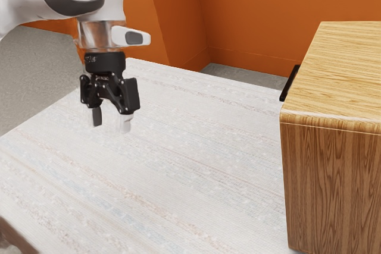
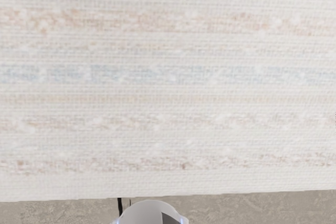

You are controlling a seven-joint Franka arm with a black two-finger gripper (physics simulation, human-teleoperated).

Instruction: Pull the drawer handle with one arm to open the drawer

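Observation:
A wooden drawer cabinet (image 1: 333,141) stands at the exterior view's right on the pale table (image 1: 196,165). Its black handle (image 1: 289,82) sticks out from the far-facing front, seen edge-on. My gripper (image 1: 110,120) hangs over the table at the exterior view's left, well apart from the cabinet, pointing down. Its two fingertips, one dark grey and one pale, stand a small gap apart with nothing between them, so it is open. The wrist view looks straight down on the woven table top (image 2: 168,87).
Orange walls (image 1: 256,10) close the back of the room. Grey floor (image 1: 36,75) lies beyond the table's left edge, and in the wrist view the same floor (image 2: 262,211) runs past the table edge, beside part of my arm's base (image 2: 149,213).

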